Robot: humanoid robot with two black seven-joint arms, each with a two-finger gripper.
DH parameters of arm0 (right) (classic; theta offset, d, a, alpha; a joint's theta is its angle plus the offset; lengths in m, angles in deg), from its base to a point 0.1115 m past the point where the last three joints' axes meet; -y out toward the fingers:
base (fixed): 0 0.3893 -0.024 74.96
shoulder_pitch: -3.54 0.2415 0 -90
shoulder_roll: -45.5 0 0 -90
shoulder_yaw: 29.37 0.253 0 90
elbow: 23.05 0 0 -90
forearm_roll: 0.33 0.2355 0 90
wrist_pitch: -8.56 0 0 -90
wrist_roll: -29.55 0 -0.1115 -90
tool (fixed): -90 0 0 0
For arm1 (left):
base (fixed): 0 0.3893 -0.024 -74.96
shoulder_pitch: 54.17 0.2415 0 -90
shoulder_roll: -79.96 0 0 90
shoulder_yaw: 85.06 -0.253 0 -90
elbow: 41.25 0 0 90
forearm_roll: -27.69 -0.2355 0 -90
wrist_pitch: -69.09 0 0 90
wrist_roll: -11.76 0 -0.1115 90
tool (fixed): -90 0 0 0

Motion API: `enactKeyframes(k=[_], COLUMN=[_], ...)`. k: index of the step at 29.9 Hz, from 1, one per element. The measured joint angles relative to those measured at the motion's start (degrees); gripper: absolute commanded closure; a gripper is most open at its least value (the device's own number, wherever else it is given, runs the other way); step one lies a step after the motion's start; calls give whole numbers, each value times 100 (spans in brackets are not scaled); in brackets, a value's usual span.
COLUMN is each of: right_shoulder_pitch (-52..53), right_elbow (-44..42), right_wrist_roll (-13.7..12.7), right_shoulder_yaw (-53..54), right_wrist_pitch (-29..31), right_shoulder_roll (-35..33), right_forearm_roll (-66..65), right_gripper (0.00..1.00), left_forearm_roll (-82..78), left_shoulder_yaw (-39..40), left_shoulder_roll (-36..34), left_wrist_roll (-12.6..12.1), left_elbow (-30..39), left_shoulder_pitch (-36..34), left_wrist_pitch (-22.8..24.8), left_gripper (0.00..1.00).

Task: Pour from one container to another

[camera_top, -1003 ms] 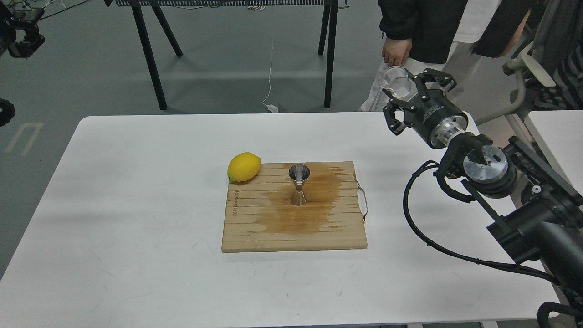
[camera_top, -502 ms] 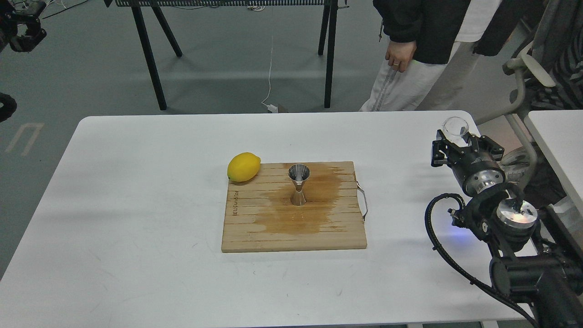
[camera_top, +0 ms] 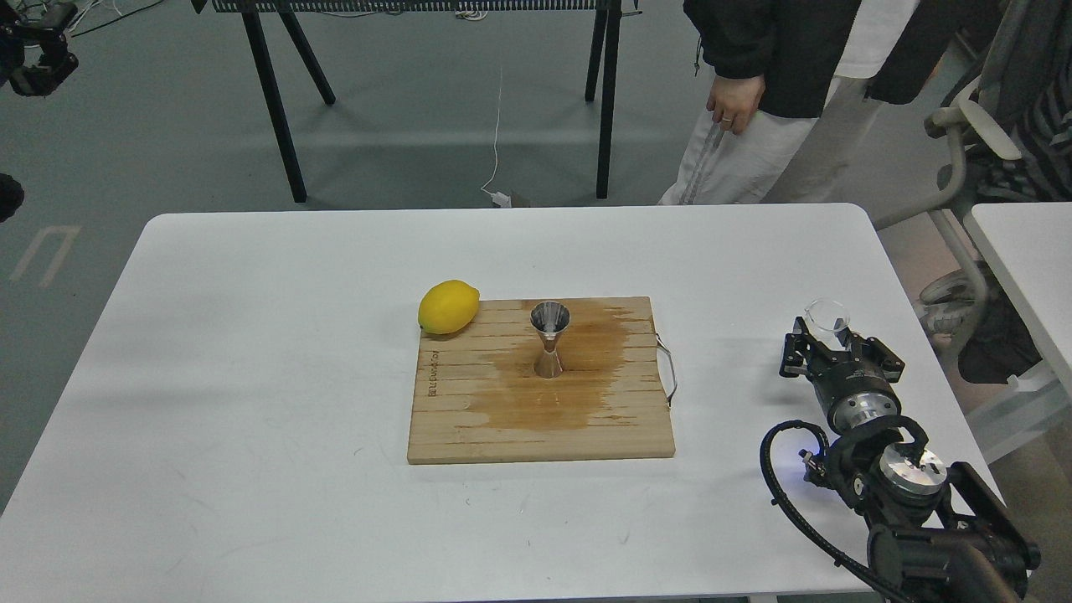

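The right gripper (camera_top: 831,335) pinches a small clear glass cup (camera_top: 828,318) low over the right side of the white table (camera_top: 251,352), well apart from the wooden board (camera_top: 469,427). The steel jigger (camera_top: 550,339) stands upright on the board's wet stain, a lemon (camera_top: 448,306) at the board's far left corner. The left gripper (camera_top: 38,63) sits dark at the upper left; I cannot tell its state.

A single head view looks forward and down from above the near edge of the white table (camera_top: 251,335), taking in the whole tabletop, the wooden board (camera_top: 469,419) near centre, and the grey floor (camera_top: 419,126) beyond.
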Motion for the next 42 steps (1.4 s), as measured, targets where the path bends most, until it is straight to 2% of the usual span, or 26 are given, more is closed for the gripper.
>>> enactKeyframes(k=[7,13,16,19,20,21,25,31,42], right_shoulder_pitch=[147,188,188,188,187,187,184,173,-96], right_elbow=[11,27,46,49,52,55,56,52,444], right_wrist_roll=[175,147,123,120,120,120,119,120,119], right_shoulder_yaw=[-19,-19,-23,-31,-33,-36,-41,-37,4], right_wrist_pitch=[-777,-847,-838,-837,-839,-847,-892,-905,-882], right_shoulder_roll=[12,15,20,22,23,29,92,109,49], right_forearm_roll=[-4,-4,-1,0,0,0,0,0,9], right_gripper=[78,74,68,56,36,25,24,8,4], left_forearm_roll=[0,0,0,0,0,0,0,0,0], left_shoulder_yaw=[0,0,0,0,0,0,0,0,0], left_shoulder_roll=[14,25,26,23,18,14,9,-1,0], left_wrist_roll=[0,0,0,0,0,0,0,0,0], left_elbow=[0,0,0,0,0,0,0,0,0], left_shoulder_pitch=[-1,-15,-17,-18,-21,-26,-29,-29,-31], left_wrist_pitch=[0,0,1,0,0,0,0,0,0], left_gripper=[1,1,1,1,1,1,1,1,1])
